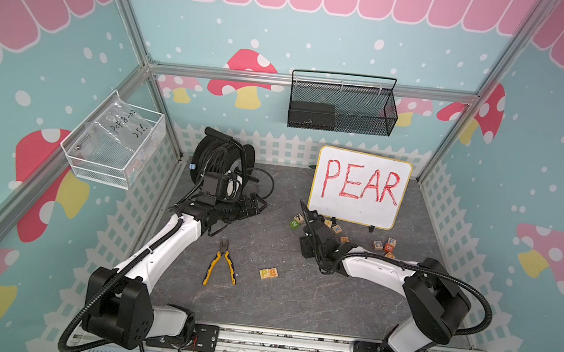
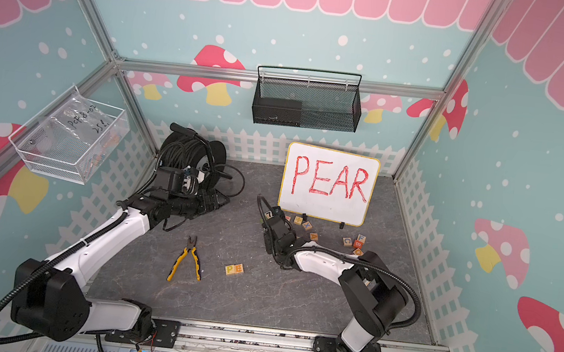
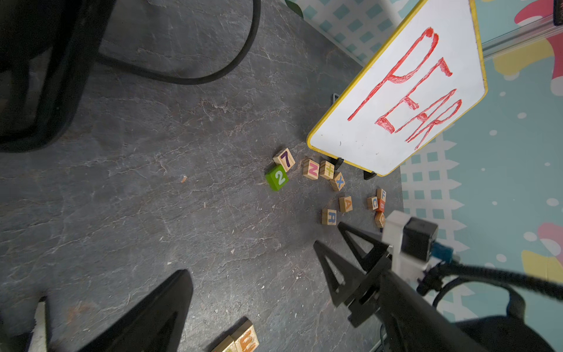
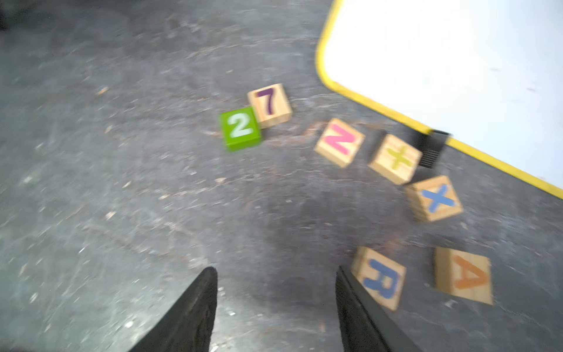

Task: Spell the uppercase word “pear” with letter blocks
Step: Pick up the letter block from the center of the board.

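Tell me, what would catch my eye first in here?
The whiteboard with PEAR in red handwriting stands at the back of the table, loose wooden blocks scattered before it. Mid-table, the P block and E block sit side by side, and the right arm's open fingers hover beside the R block.

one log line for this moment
placed: P block, E block touching | pending: R block, A block | right hand: open, empty, near R block | left hand: open, empty

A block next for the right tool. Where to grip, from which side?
Come straight down on the A block and pinch two opposite wooden side faces. It lies flat, letter up, apart from the R block, so its sides look free.
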